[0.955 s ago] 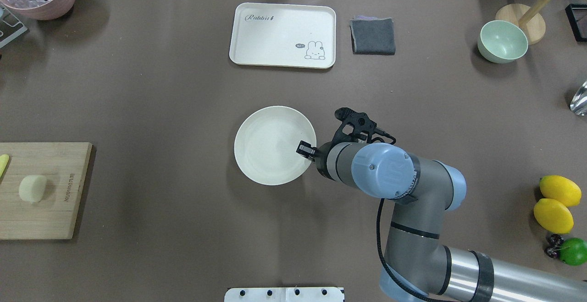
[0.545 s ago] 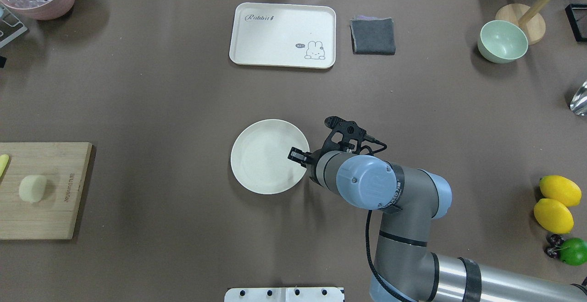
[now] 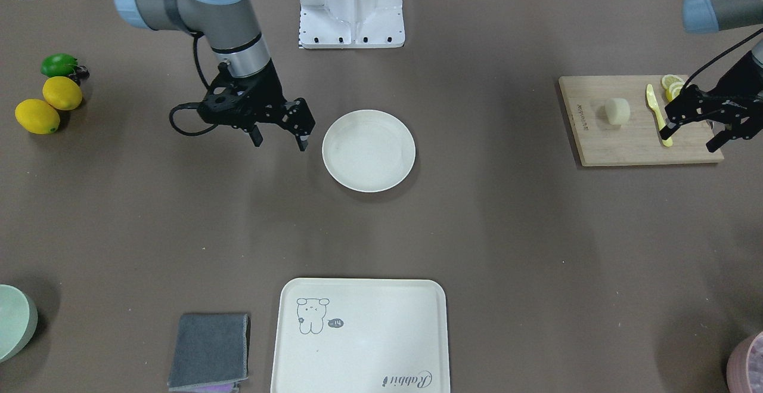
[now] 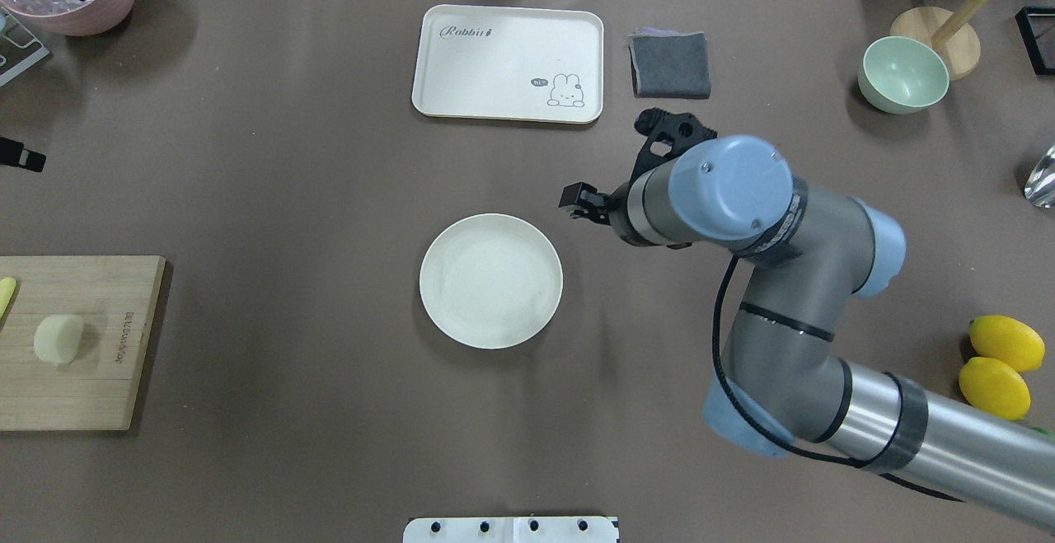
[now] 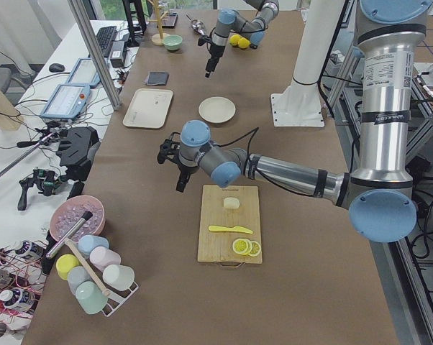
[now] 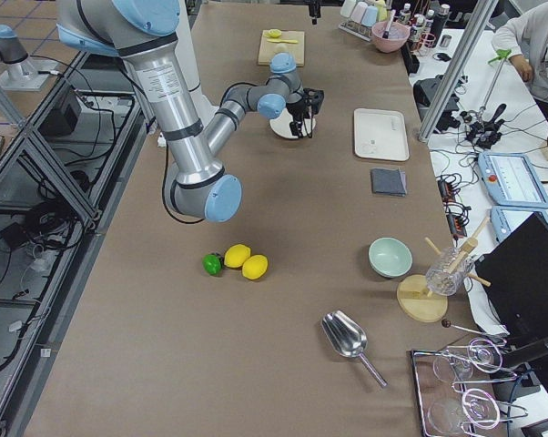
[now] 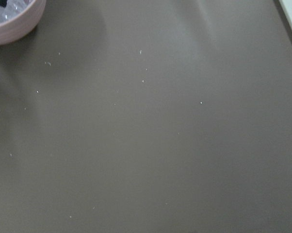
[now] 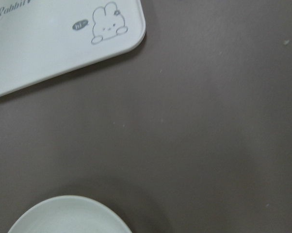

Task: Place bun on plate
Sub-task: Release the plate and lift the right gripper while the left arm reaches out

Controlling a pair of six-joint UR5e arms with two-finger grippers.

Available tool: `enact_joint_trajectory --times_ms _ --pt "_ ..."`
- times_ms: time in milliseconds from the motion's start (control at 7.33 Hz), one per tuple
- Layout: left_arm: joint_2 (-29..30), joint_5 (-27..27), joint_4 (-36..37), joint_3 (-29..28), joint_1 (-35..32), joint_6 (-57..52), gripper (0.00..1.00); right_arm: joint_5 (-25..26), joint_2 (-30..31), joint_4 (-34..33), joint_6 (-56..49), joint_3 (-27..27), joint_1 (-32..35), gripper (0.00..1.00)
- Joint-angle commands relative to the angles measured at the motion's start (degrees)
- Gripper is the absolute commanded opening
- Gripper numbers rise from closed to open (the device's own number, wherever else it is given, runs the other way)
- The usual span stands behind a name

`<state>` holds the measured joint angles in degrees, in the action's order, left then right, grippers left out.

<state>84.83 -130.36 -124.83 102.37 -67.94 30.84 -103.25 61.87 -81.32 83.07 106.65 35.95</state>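
Bun [image 3: 617,111] lies on the cutting board [image 3: 596,142], well apart from the empty plate [image 3: 368,150]. Left hand [image 3: 690,136] hovers near the board, fingers apart, empty. Right hand [image 3: 279,138] is beside the plate, likewise apart. Pick-up not begun: you must next centre the left hand over the bun.

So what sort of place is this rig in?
Probably a robotics lab staged as a kitchen: a cutting board with a bun, a plate, and a tablet off to the side.

One bun [image 4: 58,339] — one plate [image 4: 491,281] — two lemons [image 4: 1006,343]
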Motion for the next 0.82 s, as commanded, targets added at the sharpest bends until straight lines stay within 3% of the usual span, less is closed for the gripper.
enact_joint_trajectory --times_ms 0,136,409,682 --pt "-9.03 2.99 -8.82 0.02 4.73 3.69 0.98 -13.5 4.29 -1.65 -13.93 0.92 13.21 1.0" --pt "-10.72 4.74 -11.46 -0.15 7.27 6.39 0.98 -18.6 5.8 -1.65 -19.9 0.92 18.66 1.0" --pt "-10.92 9.2 -15.69 -0.33 15.07 15.86 0.98 -27.13 15.08 -1.65 -33.95 4.51 28.68 1.0" --pt "-10.92 13.26 -17.29 -0.85 20.54 21.27 0.97 -29.02 19.59 -1.56 -41.21 4.62 32.51 1.0"
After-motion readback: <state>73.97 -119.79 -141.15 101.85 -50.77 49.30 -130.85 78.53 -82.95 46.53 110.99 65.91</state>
